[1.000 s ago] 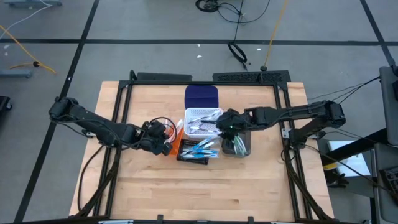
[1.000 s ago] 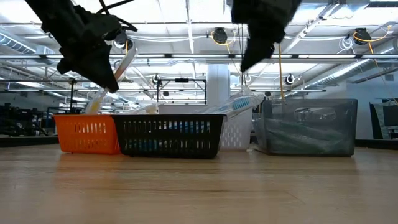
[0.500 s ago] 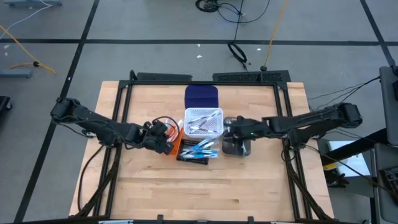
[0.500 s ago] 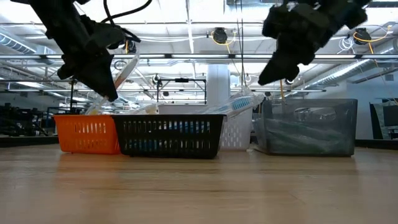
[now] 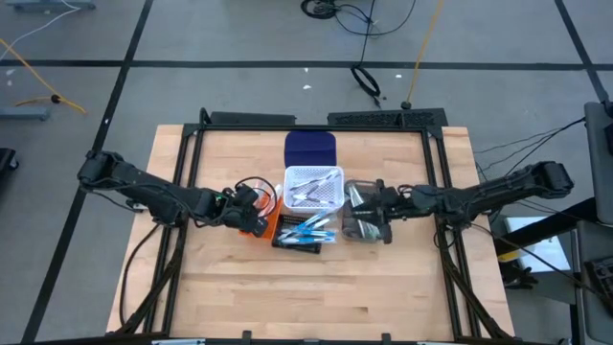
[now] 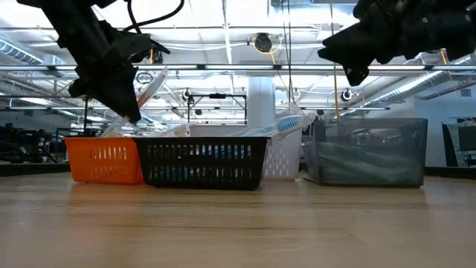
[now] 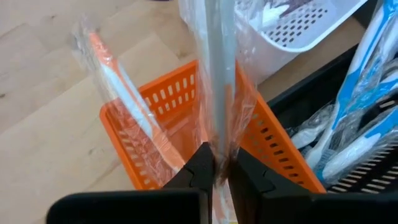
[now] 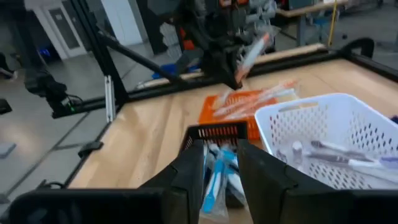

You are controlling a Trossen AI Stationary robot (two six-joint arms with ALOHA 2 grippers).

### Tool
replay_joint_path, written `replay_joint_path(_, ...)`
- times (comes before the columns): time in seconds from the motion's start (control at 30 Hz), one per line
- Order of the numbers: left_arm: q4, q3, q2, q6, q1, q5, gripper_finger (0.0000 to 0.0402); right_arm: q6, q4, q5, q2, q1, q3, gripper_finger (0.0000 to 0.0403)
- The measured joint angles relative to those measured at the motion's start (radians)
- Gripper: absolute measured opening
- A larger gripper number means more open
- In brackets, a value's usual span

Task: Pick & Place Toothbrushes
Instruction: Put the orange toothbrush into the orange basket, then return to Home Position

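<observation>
Right gripper (image 5: 372, 207) retreated, jaws parted | left gripper (image 7: 216, 169) pinches clear-wrapped toothbrush (image 7: 217, 74)

Two dark jointed arms, black cable loops at wrists, matte black two-finger claws, black wrists

We reach in from both side edges of the table, arms stretched low and nearly level toward its middle. Our left end effector (image 5: 257, 217) hangs near the table's centre on the left side, wrist angled downward, its two dark fingers (image 7: 200, 168) pinched close together on a wrapped toothbrush (image 7: 217, 74) that stands up between them. Our right arm extends from the right edge, its end effector (image 5: 369, 203) raised just right of centre, fingers (image 8: 189, 168) parted by a narrow gap with nothing between them. In the low view our right end effector sits high, near the picture's upper right.
</observation>
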Motion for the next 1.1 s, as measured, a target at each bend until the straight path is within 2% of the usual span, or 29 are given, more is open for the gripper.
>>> replay_joint_path(0.1, 0.0, 0.0, 0.0, 0.0, -0.001, -0.003, 0.0031, -0.003, 0.059, 0.0, -0.006, 0.0, -0.023, 0.0089)
replay_joint_path(0.37, 0.061, -0.045, 0.0, 0.006, 0.0, -0.024, 0.0008, -0.01, 0.062, -0.001, -0.01, -0.001, -0.028, 0.0089)
replay_joint_path(0.5, 0.081, -0.071, 0.0, -0.003, -0.001, -0.002, 0.0032, -0.011, 0.062, -0.001, -0.01, -0.001, -0.028, 0.0089)
replay_joint_path(0.67, 0.084, -0.08, 0.0, -0.017, -0.001, -0.024, 0.0065, -0.011, 0.062, -0.001, -0.01, -0.001, -0.028, 0.0089)
replay_joint_path(1.0, 0.172, -0.08, 0.0, 0.041, -0.001, -0.025, 0.0071, -0.011, 0.061, -0.001, -0.01, -0.001, -0.028, 0.0089)
replay_joint_path(1.1, 0.204, -0.08, 0.0, 0.117, -0.001, -0.025, 0.0071, -0.011, 0.057, -0.001, -0.01, -0.001, -0.027, 0.0089)
